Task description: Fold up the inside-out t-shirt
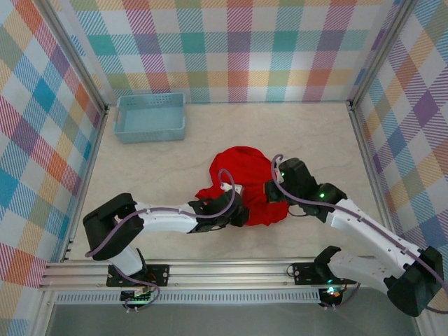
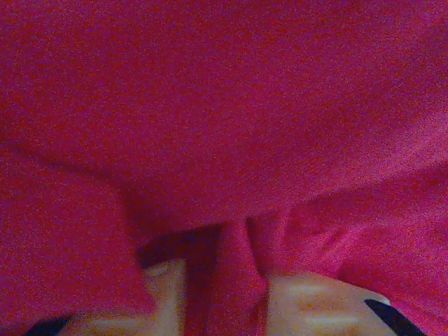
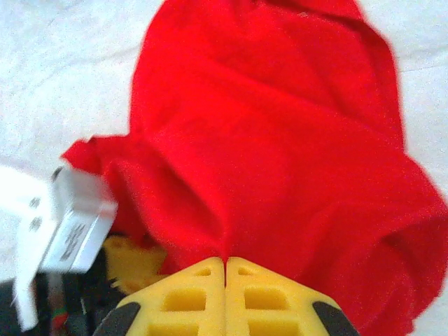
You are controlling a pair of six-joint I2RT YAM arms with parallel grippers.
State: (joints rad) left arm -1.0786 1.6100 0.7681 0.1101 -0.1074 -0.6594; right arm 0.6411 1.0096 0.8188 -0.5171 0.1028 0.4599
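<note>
The inside-out t-shirt [image 1: 241, 175] lies in a crumpled heap near the middle of the bench [image 1: 140, 175], just ahead of both arms and well apart from the light-blue basket [image 1: 150, 117] in the far left corner. It is bunched rather than spread. A rounded lobe bulges toward the far wall and a ragged, folded edge faces the arms. As far as the heap has a long axis, it runs near to far, leaning slightly to the right. Collar, hem and sleeves cannot be told apart in the folds.

The right claw [image 3: 225, 262] has its yellow fingers pressed together on a pinch of the red cloth at the near right edge of the heap, and creases fan out from that point. The left claw [image 1: 238, 210] sits at the near left edge, buried against the fabric. In its wrist view a twisted strand of cloth runs down toward it, but whether its fingers have closed on that strand cannot be told.

The cloth looks light, soft and limp, so it will likely sag and drag wherever it is not held. It is neither fragile nor slippery. The better holds are probably two spread points on a seam or edge, such as the shoulders or hem corners, so that lifting opens the shirt out flat.
</note>
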